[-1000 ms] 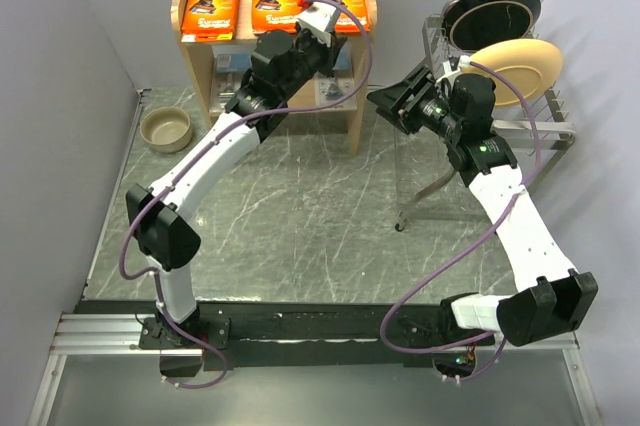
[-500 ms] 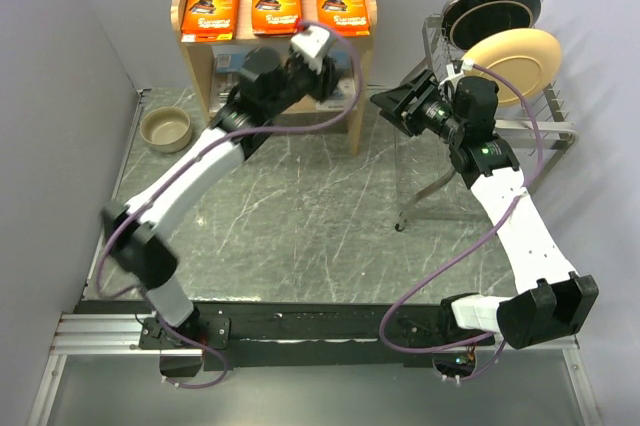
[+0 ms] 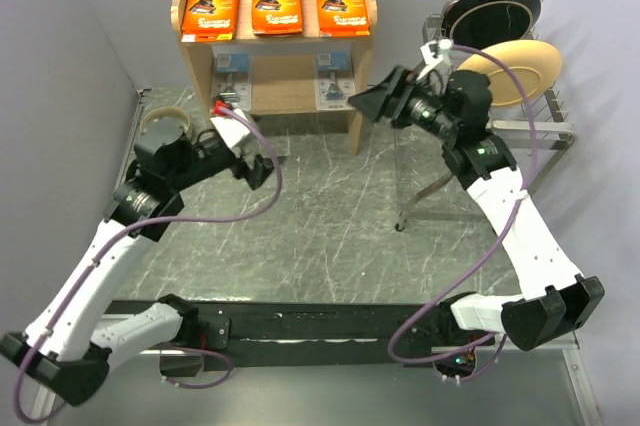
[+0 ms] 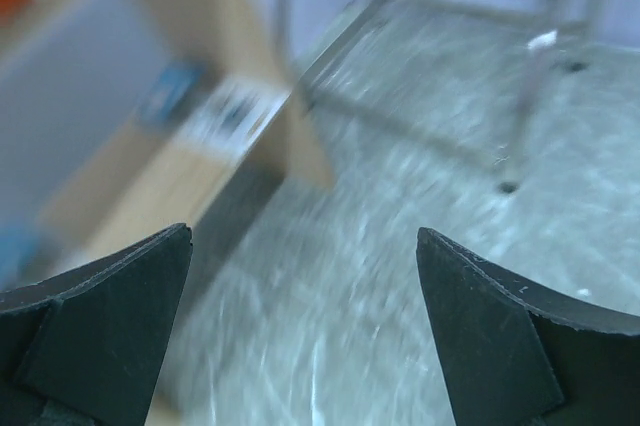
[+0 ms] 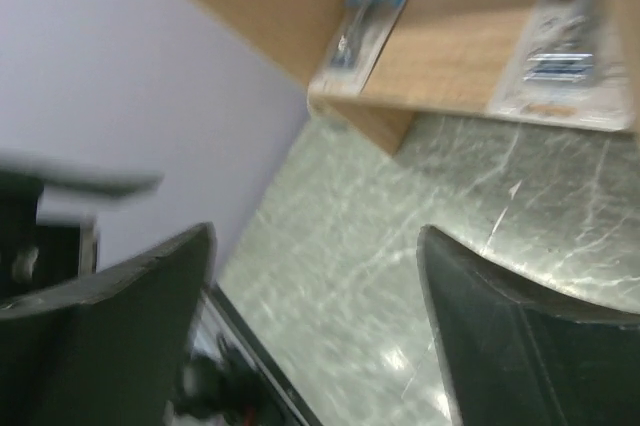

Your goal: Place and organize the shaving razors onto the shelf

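Observation:
Three orange shaving razors (image 3: 276, 3) lie side by side in the top tray of the wooden shelf (image 3: 356, 106). Two clear blister razors (image 3: 232, 71) (image 3: 333, 81) lie on its lower board. My left gripper (image 3: 262, 164) hovers over the floor, down and left of the shelf, open and empty; the left wrist view shows its fingers (image 4: 110, 326) spread wide above bare marble. My right gripper (image 3: 368, 101) hangs open just right of the shelf's side panel. In the blurred right wrist view both blister packs (image 5: 375, 6) (image 5: 565, 41) show beyond the open right gripper (image 5: 315, 236).
A beige bowl (image 3: 160, 116) sits at the left, partly under my left arm. At the right stands a wire dish rack (image 3: 545, 126) holding a black plate (image 3: 492, 11) and a cream plate (image 3: 515, 71). Grey walls close both sides.
My left arm has pulled back from the shelf, down and to the left, and its gripper has opened. My right gripper has opened wider and edged toward the shelf.

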### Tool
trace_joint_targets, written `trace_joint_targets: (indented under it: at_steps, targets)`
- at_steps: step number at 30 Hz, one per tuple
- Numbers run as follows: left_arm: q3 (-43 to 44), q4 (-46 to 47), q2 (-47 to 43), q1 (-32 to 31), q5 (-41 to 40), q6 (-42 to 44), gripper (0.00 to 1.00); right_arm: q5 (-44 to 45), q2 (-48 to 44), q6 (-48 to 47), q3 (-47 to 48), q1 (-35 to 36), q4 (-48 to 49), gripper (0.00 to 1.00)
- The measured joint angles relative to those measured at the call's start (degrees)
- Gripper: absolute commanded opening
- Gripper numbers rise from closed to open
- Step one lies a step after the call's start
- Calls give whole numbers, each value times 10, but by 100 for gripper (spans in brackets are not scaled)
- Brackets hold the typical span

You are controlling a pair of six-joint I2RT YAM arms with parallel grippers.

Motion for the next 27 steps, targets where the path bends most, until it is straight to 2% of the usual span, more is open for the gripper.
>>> trace_joint_targets:
  at_steps: [6,10,14,19,23,27]
  targets:
    - [-113,4,-39,153,-14,-80,99,13,16,-153,4,76,-67,100]
    - [-171,5,-75,194,-38,-130,99,78,35,-222,6,106,-150,100]
    - [-223,21,-120,244,-65,-181,99,178,82,-247,40,122,-256,100]
    - [-275,33,-139,339,-113,-230,99,250,112,-262,18,124,-302,100]
    - [-300,31,-141,404,-143,-243,99,258,112,-269,-1,124,-321,100]
    - [-301,29,-155,426,-114,-229,99,241,91,-282,-1,126,-313,100]
